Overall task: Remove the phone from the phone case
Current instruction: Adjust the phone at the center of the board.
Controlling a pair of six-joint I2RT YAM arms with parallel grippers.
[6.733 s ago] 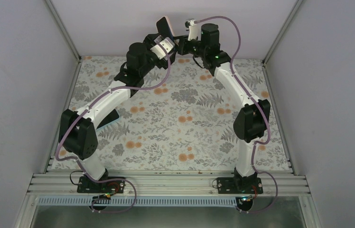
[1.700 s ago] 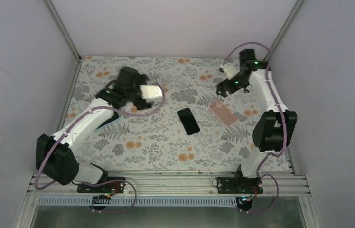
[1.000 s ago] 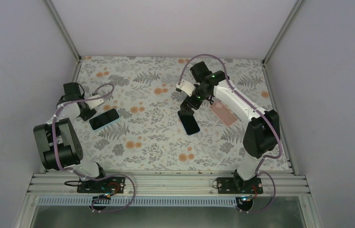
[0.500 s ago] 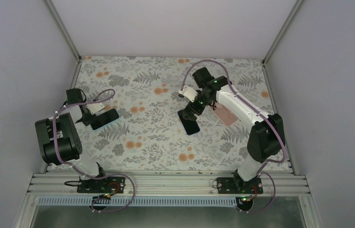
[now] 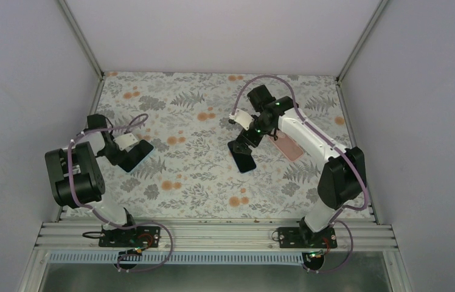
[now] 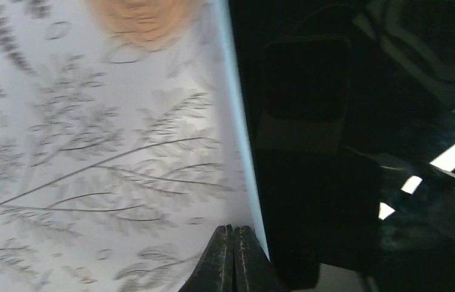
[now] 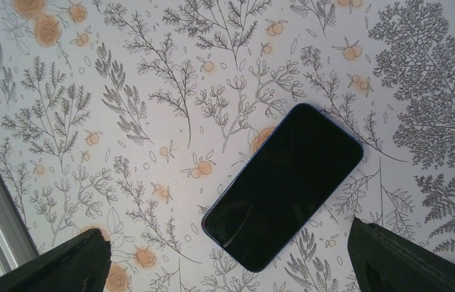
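Note:
The black phone (image 5: 244, 159) lies flat, screen up, in the middle of the flowered table (image 5: 201, 182). The empty pink phone case (image 5: 293, 150) lies just to its right, partly under my right arm. My right gripper (image 5: 244, 140) hovers over the phone's far end, open, with nothing between its fingers. In the right wrist view the phone (image 7: 283, 185) lies diagonally between the two spread fingers (image 7: 85, 261). My left gripper (image 5: 121, 157) is shut and low at the table's left side. Its closed tips (image 6: 234, 255) rest at the edge of another dark phone.
A second dark phone (image 5: 143, 149) with a pale blue rim (image 6: 240, 140) lies at the left, beside my left gripper. Grey walls enclose the table on three sides. An aluminium rail (image 5: 213, 234) runs along the near edge.
My left gripper has swung down and left to the left-hand dark phone's edge. My right gripper has come down over the black phone. Phone and case have not moved.

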